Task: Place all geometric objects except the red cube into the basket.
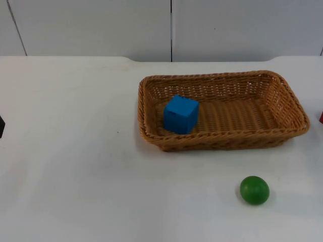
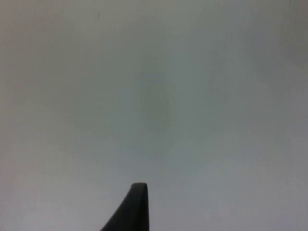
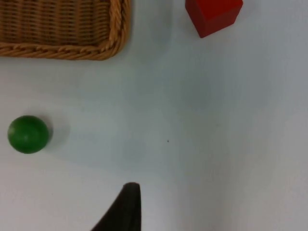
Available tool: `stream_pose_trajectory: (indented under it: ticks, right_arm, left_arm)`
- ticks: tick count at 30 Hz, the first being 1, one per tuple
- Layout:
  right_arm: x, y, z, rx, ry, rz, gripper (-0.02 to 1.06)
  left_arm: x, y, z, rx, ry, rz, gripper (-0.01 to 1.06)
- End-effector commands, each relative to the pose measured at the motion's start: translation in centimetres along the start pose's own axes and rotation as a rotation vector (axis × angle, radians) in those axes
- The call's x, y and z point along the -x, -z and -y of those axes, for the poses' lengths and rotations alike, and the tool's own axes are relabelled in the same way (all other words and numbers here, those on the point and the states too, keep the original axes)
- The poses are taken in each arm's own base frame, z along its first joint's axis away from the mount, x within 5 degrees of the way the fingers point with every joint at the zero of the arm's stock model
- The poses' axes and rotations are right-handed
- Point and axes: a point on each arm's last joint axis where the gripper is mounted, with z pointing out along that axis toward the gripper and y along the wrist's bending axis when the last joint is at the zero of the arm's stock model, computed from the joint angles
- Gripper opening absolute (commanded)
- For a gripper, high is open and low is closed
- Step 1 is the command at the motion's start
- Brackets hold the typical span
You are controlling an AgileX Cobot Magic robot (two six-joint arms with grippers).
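A woven basket [image 1: 291, 103] stands on the white table, right of centre, with a blue cube [image 1: 180, 114] inside near its left end. In front of the basket, out on the table, rests a green ball [image 1: 254, 190]. The red cube [image 3: 213, 15] sits just past the basket's right end, with a sliver of it at the edge of the top view [image 1: 321, 117]. My right gripper [image 3: 129, 197] hangs above bare table near the basket corner [image 3: 114, 45], with the green ball [image 3: 28, 134] off to one side. My left gripper [image 2: 137, 199] waits over bare table at the far left [image 1: 1, 126].
The grey partition wall [image 1: 171, 27] closes the far edge of the table. Wide white table surface lies left of the basket and in front of it.
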Motion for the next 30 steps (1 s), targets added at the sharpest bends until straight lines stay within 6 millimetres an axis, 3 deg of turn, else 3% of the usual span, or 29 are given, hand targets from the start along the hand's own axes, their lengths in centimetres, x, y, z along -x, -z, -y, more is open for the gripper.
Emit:
stream_pose_trajectory:
  ticks: [1,5,9,12,15,20,21,26,30]
  right_arm:
    - [0.1,0.0,-0.3,0.041,0.007,0.008,1.05]
    - [0.2,-0.2,-1.1,0.077,0.043,0.006,1.05]
    - [0.4,-1.6,-3.1,0.132,0.103,-0.056,1.05]
    - [0.4,-4.7,-6.6,0.176,0.175,-0.158,1.05]
    - [0.4,-6.3,-8.2,0.168,0.215,-0.179,1.05]
    - [-0.4,-11.1,-13.2,0.140,0.308,-0.179,1.05]
    - [-0.4,-11.1,-13.2,0.140,0.308,-0.179,1.05]
    - [-1.4,-16.5,-15.7,0.159,0.303,-0.160,1.03]
    - [-1.9,-18.5,-16.5,0.190,0.307,-0.152,1.00]
  left_arm:
    - [-0.1,0.1,0.0,-0.005,0.009,0.008,1.05]
    - [-0.1,0.1,0.0,-0.004,0.009,0.010,1.05]
    - [0.0,0.1,0.0,-0.004,0.009,0.014,1.05]
    - [0.0,0.1,0.0,-0.004,0.009,0.016,1.05]
    - [0.0,0.1,0.0,-0.003,0.009,0.018,1.05]
    - [0.1,0.1,0.0,-0.002,0.009,0.024,1.05]
    - [0.1,0.1,0.0,-0.002,0.009,0.024,1.05]
    - [0.1,0.1,0.0,-0.002,0.009,0.024,1.05]
    - [0.1,0.1,0.0,-0.002,0.009,0.026,1.05]
